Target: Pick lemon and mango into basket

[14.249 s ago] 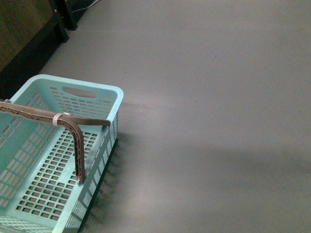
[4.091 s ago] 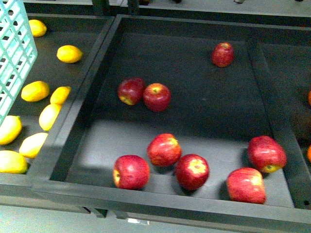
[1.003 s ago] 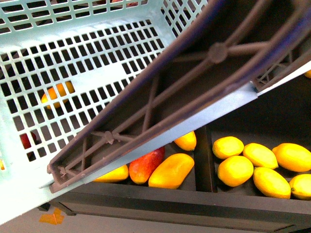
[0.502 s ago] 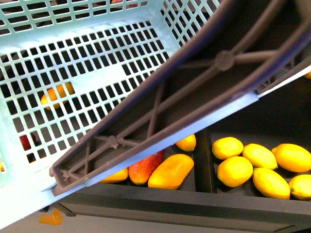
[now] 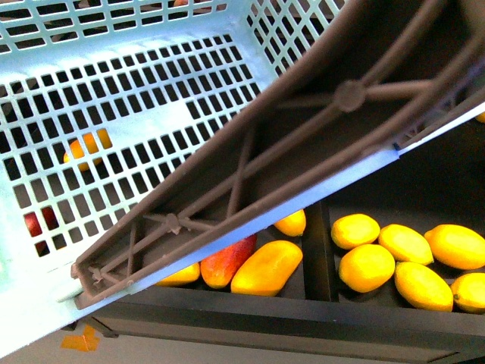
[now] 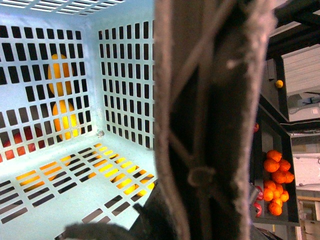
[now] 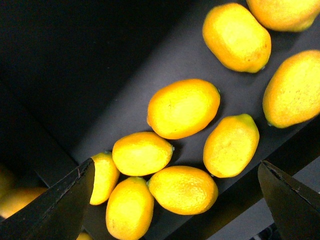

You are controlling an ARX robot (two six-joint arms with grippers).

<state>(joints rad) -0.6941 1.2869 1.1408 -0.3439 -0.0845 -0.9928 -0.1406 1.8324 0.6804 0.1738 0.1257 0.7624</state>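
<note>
Basket (image 6: 127,165) interior, far oranges (image 6: 276,172): left wrist view

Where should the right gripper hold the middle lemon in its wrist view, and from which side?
Across the short waist of the lemon, coming straight down. It lies flat, and its tapered ends would slip. One flank faces bare tray; the other meets a narrow gap between two neighbours, so the open right gripper probably must place one finger there carefully.

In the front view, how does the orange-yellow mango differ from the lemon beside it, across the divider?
The mango is long and orange-yellow; the lemon is shorter, rounder and brighter yellow. The mango lies beside a dark red fruit; the lemon lies among other lemons. Both rest in the black tray.
</note>
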